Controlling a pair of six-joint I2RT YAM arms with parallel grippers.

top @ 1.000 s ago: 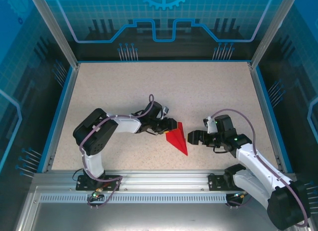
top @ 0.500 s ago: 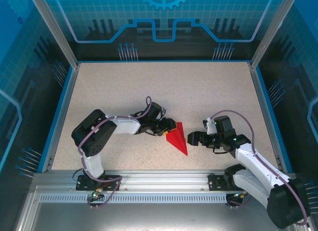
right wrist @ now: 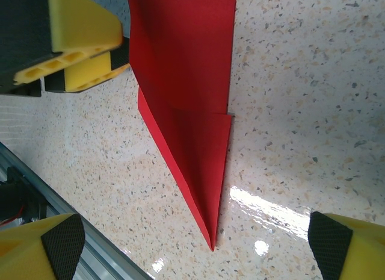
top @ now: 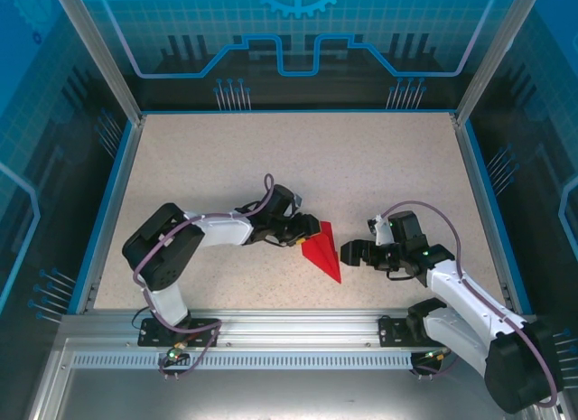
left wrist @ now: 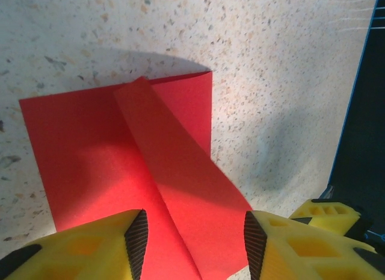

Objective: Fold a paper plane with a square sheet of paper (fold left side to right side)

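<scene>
On the table (top: 361, 167), front and centre, lies the paper plane (top: 322, 255), already a narrow red dart (one flap looks uncreased, I judge). My left gripper (top: 309, 230) straddles its broad end, jaws half apart and pinching nothing. The right gripper (top: 350, 253) hovers beside it, spread wide.

**Right gripper (right wrist: 195, 239) above the pointed end of the paper plane (right wrist: 186, 81).**

The two yellow fingers (right wrist: 36, 250), each faced with a black pad, stand wide apart. The tip of the red plane lies flat on the speckled table (right wrist: 301, 111) roughly midway between them, touching neither. From the tip the paper widens away from the fingers, and a folded edge crosses it partway along. Beyond the left-hand finger, the left gripper (right wrist: 120, 54) sits just beside the plane's edge. A metal rail (right wrist: 102, 256) runs close past that same finger.
</scene>
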